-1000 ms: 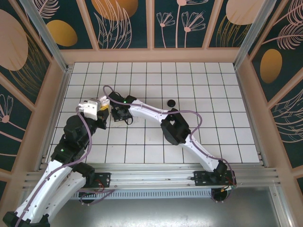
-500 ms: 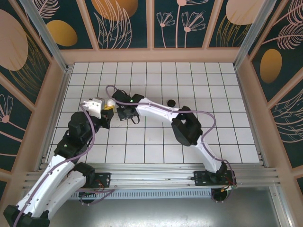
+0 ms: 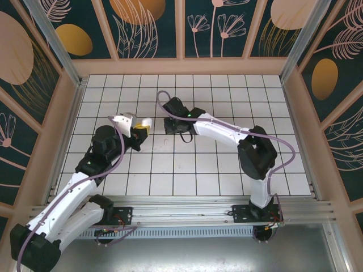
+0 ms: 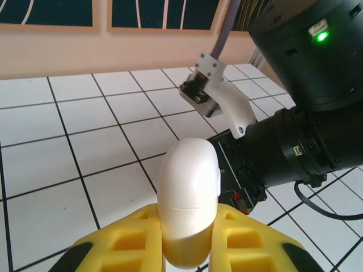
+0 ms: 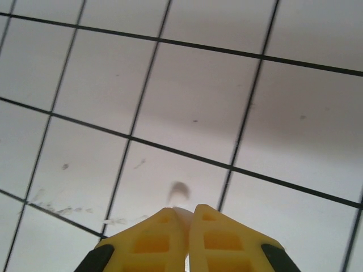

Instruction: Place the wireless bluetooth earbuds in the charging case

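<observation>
White tiled floor (image 3: 227, 90), both arms reaching in over its left half. Left gripper (image 3: 140, 126) sits at about 9 o'clock from floor centre. Right gripper (image 3: 173, 126) is just beside it at its 3 o'clock, apart, not touching.

Left wrist view: the yellow fingers (image 4: 139, 232) are clamped narrow on the white charging case (image 4: 188, 187), gripping its lower half, rounded end up. The seam line shows low and the lid looks closed. You'd likely need it open before anything goes in.

Right wrist view: the right jaws are pinched nearly together, low over the tiles. A pale sliver sits between the tips, which looks like a white earbud (image 5: 181, 213). It's too small to be sure. Other earbuds: can't place them in these views.

Handling, my read:
- The case is a smooth, hard, light shell that slips easily. Keep your hold on the flat flanks below the seam so the lid stays free.
- The earbud is tiny, glossy and near weightless, so it twists in a pinch.
- Take it across the stem, head leading.
- Expect to need close alignment with the socket, and don't squeeze harder.
</observation>
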You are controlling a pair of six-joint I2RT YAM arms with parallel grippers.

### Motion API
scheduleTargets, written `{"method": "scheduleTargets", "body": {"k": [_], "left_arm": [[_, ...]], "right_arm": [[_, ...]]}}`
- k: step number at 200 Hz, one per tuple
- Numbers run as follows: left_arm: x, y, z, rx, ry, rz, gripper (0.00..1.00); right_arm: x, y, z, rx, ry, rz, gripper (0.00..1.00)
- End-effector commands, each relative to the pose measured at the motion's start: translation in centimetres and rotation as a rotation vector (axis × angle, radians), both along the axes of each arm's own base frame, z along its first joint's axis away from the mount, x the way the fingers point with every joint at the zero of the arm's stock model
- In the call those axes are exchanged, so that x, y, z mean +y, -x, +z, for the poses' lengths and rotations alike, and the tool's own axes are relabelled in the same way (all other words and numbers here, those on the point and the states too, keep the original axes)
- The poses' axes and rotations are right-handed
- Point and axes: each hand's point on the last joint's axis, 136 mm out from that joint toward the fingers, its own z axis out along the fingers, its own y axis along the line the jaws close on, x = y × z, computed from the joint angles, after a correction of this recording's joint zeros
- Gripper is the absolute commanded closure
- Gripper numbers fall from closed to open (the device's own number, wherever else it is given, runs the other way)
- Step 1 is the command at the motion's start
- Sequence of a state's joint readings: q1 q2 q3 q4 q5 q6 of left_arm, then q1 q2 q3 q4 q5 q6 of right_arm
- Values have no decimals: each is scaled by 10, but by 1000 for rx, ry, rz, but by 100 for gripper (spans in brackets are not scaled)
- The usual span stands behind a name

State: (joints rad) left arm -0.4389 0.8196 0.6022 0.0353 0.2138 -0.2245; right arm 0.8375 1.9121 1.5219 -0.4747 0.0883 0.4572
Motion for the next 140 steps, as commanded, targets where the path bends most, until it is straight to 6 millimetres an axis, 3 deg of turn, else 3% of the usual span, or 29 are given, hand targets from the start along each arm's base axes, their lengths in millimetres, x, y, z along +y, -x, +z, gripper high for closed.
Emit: {"method": "scheduleTargets", "body": {"k": [1, 21, 46, 87, 140], "left_arm": [[-6, -6, 23, -60, 57, -18, 100], [-10, -8, 18, -44, 56, -29, 100], [-20, -7, 14, -39, 57, -90, 100], [-45, 6, 15, -55, 67, -273, 100], [-57, 10, 20, -72, 69, -360, 100]], "right_arm": [[-7, 2, 15, -15, -59, 10, 94], [-20, -2, 14, -8, -79, -6, 94], [-21, 3, 22, 5, -160, 53, 94], [-21, 21, 82, -135, -351, 236, 94], [-38, 52, 148, -355, -434, 417, 94]]}}
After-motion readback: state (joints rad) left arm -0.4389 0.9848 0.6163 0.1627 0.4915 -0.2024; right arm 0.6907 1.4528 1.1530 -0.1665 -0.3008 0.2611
